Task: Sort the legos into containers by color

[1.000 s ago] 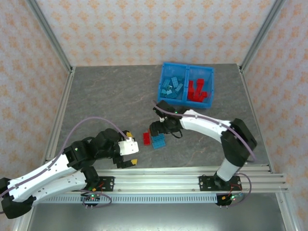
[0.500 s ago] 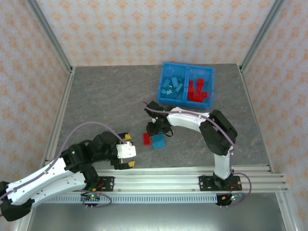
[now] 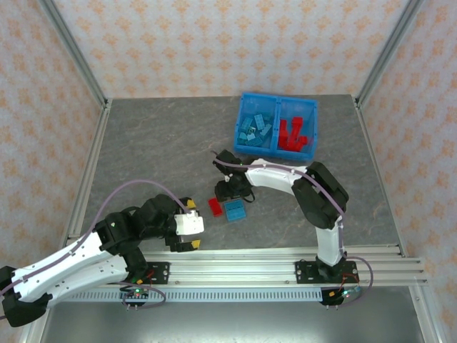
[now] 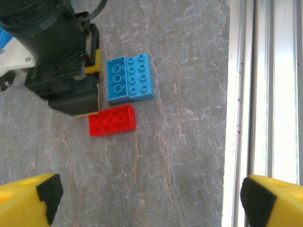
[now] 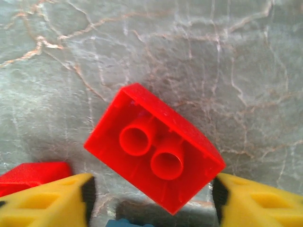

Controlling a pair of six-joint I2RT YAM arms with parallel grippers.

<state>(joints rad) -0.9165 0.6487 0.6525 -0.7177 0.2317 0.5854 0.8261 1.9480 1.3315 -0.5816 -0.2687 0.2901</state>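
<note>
A red lego (image 5: 154, 158) lies hollow side up and skewed between the fingers of my right gripper (image 5: 151, 194). The jaws are open: the right fingertip (image 5: 236, 194) meets one corner and the left pad stands clear. This gripper (image 3: 230, 191) hangs low over the table beside a loose red lego (image 3: 215, 206) (image 4: 112, 120) and two light blue legos (image 3: 234, 210) (image 4: 130, 78). My left gripper (image 3: 193, 224) (image 4: 151, 203) is open and holds nothing, nearer the front edge. The blue bin (image 3: 279, 98) holds blue legos (image 3: 255, 128) on the left and red legos (image 3: 291, 134) on the right.
The right gripper's black body (image 4: 57, 47) looms over the loose bricks in the left wrist view. An aluminium rail (image 3: 271, 261) (image 4: 265, 94) runs along the table's front edge. Frame posts (image 3: 71, 57) rise at the back corners, with patterned walls behind.
My right gripper has slid a little to the left over the loose bricks and its arm has folded in. The left gripper has drawn slightly back. The loose red lego nudged left.
</note>
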